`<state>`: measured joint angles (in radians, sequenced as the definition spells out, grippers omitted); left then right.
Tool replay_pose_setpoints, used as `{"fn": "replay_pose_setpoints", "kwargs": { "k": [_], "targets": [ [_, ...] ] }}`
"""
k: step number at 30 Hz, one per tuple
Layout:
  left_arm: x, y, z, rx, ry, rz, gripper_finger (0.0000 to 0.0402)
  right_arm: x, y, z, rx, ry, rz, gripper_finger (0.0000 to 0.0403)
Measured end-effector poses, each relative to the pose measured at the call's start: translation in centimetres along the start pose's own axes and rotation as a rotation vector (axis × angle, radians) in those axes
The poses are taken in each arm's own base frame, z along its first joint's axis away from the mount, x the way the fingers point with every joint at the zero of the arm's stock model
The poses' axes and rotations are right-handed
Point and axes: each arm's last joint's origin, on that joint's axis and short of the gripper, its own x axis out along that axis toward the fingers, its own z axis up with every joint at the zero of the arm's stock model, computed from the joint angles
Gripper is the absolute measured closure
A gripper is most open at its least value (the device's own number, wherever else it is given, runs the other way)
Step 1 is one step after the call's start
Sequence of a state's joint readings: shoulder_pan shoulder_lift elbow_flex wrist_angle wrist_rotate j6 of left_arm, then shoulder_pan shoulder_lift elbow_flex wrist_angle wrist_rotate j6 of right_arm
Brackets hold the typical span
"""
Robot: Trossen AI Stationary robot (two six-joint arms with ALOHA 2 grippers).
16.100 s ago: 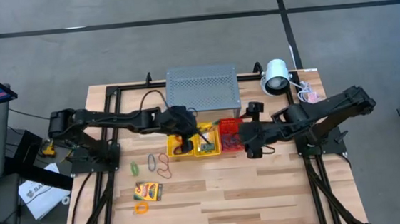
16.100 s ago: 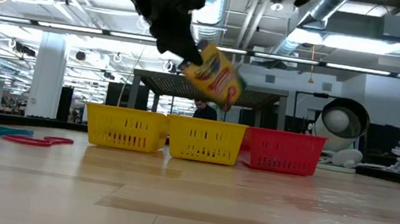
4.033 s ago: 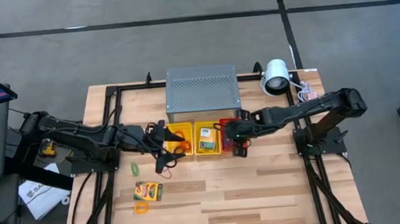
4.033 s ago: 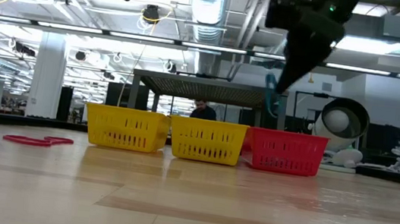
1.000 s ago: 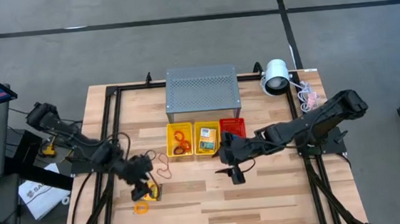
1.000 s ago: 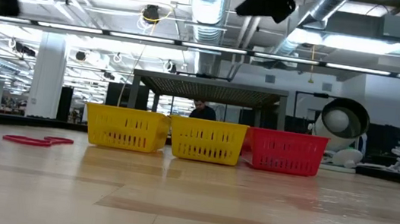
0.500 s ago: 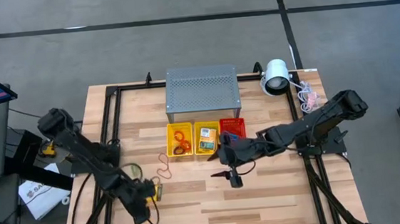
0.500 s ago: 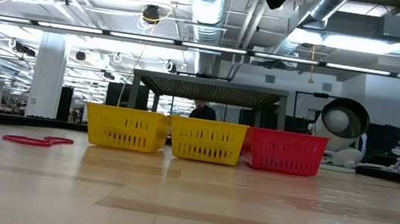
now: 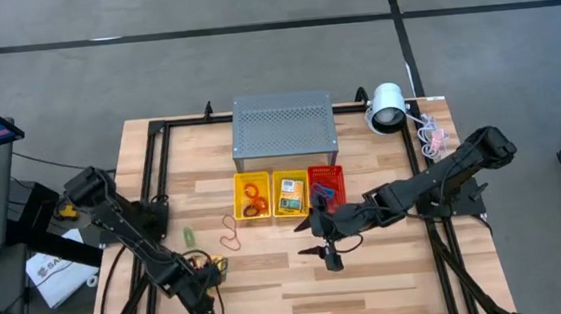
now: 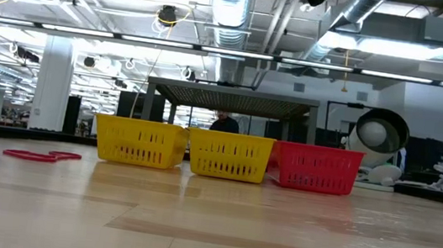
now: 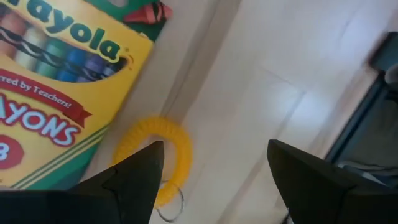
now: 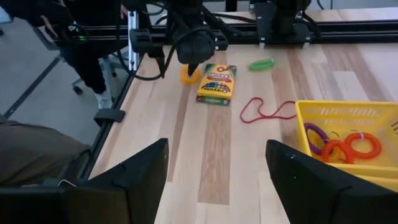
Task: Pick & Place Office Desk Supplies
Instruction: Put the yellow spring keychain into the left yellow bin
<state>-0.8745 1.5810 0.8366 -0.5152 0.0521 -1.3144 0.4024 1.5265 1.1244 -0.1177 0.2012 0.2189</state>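
A yellow-and-green crayon box [image 11: 50,81] lies flat on the table near its left near corner, with a yellow coil loop [image 11: 163,157] on the wood beside it. My left gripper [image 11: 214,180] hangs open above the loop and the box's edge [image 12: 216,83] and touches neither. My right gripper [image 9: 320,256] hangs open over bare wood in front of the baskets, facing the left arm. A green loop [image 12: 261,63] and a thin red band [image 12: 267,111] lie on the table. Orange and purple coil loops [image 12: 348,144] sit in the left yellow basket [image 9: 253,197].
A second yellow basket [image 9: 290,193] with a card box and a red basket [image 9: 326,185] stand in a row mid-table. Behind them stands the grey perforated box [image 9: 283,127], and a white lamp [image 9: 387,106] sits at the far right. Bare wood lies toward the near edge.
My left gripper has swung toward the table's near edge and come over the crayon box and the yellow loop, now open. My right gripper has drifted a little toward the near edge. The card box it held is now in the second yellow basket, and a teal loop has gone from the table into the red basket.
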Motion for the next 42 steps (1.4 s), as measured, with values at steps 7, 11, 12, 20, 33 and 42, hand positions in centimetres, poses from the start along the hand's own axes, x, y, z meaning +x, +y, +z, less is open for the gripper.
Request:
{"fn": "replay_pose_setpoints", "kwargs": {
  "k": [7,11,12,20,33,42],
  "targets": [
    [1.2,0.2,0.0,-0.003,0.02,0.044,0.0119,-0.2,0.8,-0.2,0.006,0.0,0.008,0.0143],
    [1.7,0.2,0.0,-0.01,0.048,0.055,0.0119,-0.2,0.7,-0.2,0.006,0.0,0.007,0.0143],
    [1.7,0.1,-0.1,-0.011,0.052,0.057,0.0119,-0.2,0.7,-0.2,0.006,0.0,0.007,0.0143],
    [1.8,0.2,-0.1,-0.008,0.062,0.062,0.0119,-0.2,0.7,-0.2,0.006,0.0,0.006,0.0143],
    [2.1,0.7,-0.2,-0.009,0.059,0.126,0.0123,-0.2,0.9,-0.2,-0.005,0.001,0.012,0.0143],
    [2.7,1.1,-0.3,0.016,0.092,0.166,0.0214,-0.2,0.9,-0.2,-0.005,0.001,0.012,0.0143]
  ]
}}
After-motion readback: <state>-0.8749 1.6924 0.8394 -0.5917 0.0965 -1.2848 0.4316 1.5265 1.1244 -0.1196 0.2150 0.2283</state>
